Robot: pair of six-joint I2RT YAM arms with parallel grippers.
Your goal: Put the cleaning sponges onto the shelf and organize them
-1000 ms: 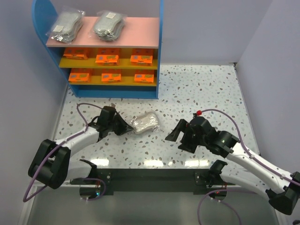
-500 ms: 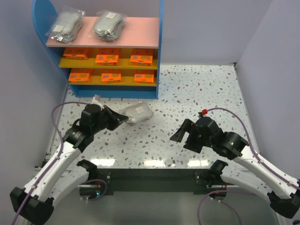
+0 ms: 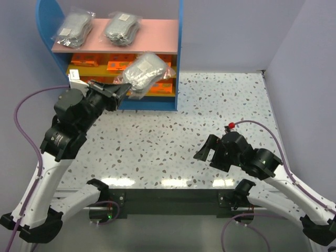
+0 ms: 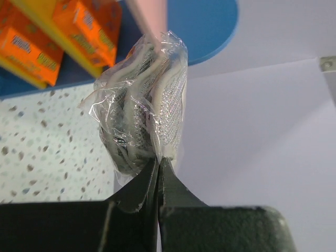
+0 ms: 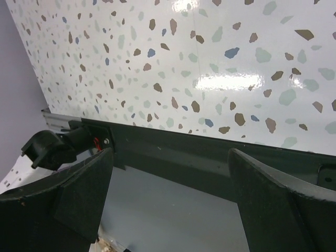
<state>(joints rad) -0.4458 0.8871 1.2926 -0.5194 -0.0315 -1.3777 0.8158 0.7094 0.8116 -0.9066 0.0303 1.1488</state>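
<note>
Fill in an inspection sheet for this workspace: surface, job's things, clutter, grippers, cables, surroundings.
Surface: speckled table top, glossy, with glare near the front edge.
Job's things: shelf at the back left; two grey bagged bundles on its pink top board; orange packs on the yellow shelves, partly hidden by the arm; third bundle held in the air by the shelf front.
Clutter: nothing seen.
Grippers: left gripper, jaws shut on the third bundle's bag; right gripper, jaws open, empty.
Cables: purple cables loop off both arms.
Surroundings: plain lilac walls.
</note>
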